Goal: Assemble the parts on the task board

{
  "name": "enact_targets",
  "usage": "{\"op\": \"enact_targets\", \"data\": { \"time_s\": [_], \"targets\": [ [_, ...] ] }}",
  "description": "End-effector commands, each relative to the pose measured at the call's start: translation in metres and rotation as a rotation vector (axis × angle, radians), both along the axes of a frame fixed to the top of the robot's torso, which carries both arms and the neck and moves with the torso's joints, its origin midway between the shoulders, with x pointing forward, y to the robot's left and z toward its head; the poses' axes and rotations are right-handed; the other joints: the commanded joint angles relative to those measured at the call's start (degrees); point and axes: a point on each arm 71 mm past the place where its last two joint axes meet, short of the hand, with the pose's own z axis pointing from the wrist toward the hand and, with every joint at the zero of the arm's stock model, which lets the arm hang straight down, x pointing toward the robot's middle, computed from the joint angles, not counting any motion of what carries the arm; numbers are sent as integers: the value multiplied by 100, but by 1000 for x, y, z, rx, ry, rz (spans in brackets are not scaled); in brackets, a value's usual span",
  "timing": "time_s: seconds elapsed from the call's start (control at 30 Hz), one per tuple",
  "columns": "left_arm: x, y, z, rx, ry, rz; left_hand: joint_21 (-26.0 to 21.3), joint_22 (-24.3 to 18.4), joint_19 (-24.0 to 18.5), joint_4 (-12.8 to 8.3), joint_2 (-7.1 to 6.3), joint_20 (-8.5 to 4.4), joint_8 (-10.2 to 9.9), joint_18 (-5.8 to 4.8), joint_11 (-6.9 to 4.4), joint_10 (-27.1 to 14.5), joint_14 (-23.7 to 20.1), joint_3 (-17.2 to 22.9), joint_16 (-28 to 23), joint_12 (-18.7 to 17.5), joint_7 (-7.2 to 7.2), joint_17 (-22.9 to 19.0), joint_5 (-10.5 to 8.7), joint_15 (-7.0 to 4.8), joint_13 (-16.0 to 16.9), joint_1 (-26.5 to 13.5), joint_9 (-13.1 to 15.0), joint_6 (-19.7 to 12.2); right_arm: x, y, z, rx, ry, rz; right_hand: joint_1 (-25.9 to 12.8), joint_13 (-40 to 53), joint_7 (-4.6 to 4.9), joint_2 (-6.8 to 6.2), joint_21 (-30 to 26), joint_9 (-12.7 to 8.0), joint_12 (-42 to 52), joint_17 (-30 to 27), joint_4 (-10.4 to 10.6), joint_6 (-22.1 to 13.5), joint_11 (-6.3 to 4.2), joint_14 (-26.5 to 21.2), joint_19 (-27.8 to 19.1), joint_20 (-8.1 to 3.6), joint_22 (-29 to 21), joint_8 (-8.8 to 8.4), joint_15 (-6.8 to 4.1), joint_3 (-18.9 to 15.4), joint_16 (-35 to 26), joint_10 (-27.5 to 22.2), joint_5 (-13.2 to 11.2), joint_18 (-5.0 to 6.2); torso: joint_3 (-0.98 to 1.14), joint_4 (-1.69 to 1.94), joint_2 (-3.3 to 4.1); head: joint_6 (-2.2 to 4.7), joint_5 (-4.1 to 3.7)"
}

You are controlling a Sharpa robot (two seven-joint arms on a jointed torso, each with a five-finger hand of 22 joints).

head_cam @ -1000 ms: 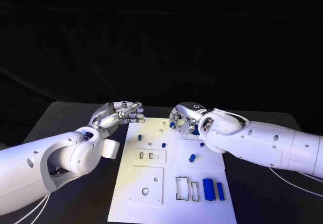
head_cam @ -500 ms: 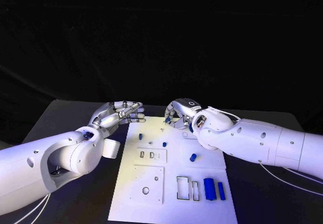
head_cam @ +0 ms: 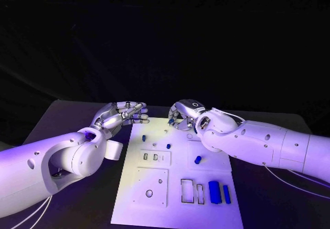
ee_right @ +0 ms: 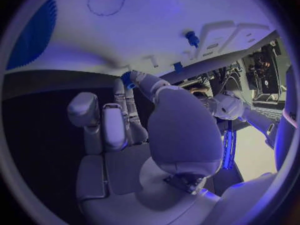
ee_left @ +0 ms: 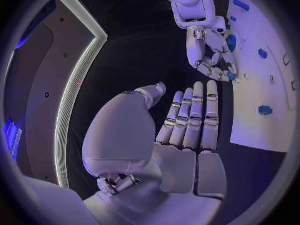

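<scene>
Right hand (head_cam: pixel 183 116) sits over the far edge of the board (head_cam: pixel 177 210), fingers curled inward. A small blue part (ee_right: pixel 127 79) is pinched at its fingertips; the left wrist view shows the same blue piece (ee_left: pixel 231 76) at the tips, just above the board's edge. How firm the pinch is, cannot tell.

Left hand (head_cam: pixel 124 114) hovers off the board's far left corner, well clear of the right hand. Fingers (ee_left: pixel 195 116) held straight and side by side, thumb apart, nothing in it.

Risks, as judged from here:
- The held part is small and gripped only at the tips. Any tilt on the way down could jam it on the peg's tip or flick it loose onto the black table.
- The right hand's own fingers hide the spot beneath them, so lining up with the peg is hard to check.
- A peg (head_cam: pixel 169 145) and another peg (head_cam: pixel 144 139) stand just nearer the robot than the right hand; a low sweep could knock them.

Other things: a blue piece (head_cam: pixel 197 160) lies mid-board under the right forearm. A wide block (head_cam: pixel 214 192) and a thin bar (head_cam: pixel 226 194) lie side by side at the near right, beside two empty rectangular slots (head_cam: pixel 191 190). A small peg stands on the board right under the held part.
</scene>
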Motion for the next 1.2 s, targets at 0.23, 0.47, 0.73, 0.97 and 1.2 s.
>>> {"op": "enact_targets", "data": {
  "time_s": [0.23,0.47,0.73,0.97,1.2],
  "targets": [
    [-1,-2,2,-10,-4,-21,-32,-10,0,-11,18,37,-27,71,39,7,-7,-34,-29,-46,133,16,30,45,7,-45,6,-43,-2,5,-3,-19,11,15,-33,47,27,20,35,30,6,2,15,0,14,160,37,-13,16,26,-45,35,34,39,-9,-57,-3,3,17,-10,13],
    [0,-2,3,-10,-5,-21,-32,-10,0,-11,18,37,-27,71,39,7,-7,-34,-29,-46,133,16,30,45,7,-45,6,-43,-1,6,-4,-22,15,14,-41,51,27,14,34,40,2,4,19,-10,14,159,33,-12,16,29,-43,37,39,36,-26,-56,-8,5,24,-13,14],
    [0,-2,4,-10,-6,-22,-32,-10,0,-11,18,37,-27,71,39,7,-7,-34,-29,-46,133,16,30,45,7,-45,6,-43,0,8,-5,-34,26,15,-44,53,27,10,32,45,1,-7,20,-16,15,156,29,-11,13,30,-42,38,35,34,-33,-55,-12,14,36,-21,8],
    [0,-2,4,-10,-6,-22,-32,-10,0,-11,18,37,-27,71,39,7,-7,-34,-29,-46,133,16,30,45,7,-45,6,-43,0,8,-7,-37,35,8,-80,61,62,-44,-29,73,-47,-82,32,-121,45,127,-44,2,-74,4,-20,55,3,-41,-58,-37,-11,4,40,-26,15],
    [1,-2,4,-9,-6,-22,-38,-16,-1,-14,21,40,-35,71,45,0,-11,-43,-37,-59,140,24,30,49,7,-40,7,-53,1,4,-6,-11,21,-3,-94,-217,359,-308,-681,25,-376,-773,136,-1078,391,-227,-724,291,-896,-537,284,-418,-347,-1309,-197,135,-11,7,43,-16,11]
  ]
}}
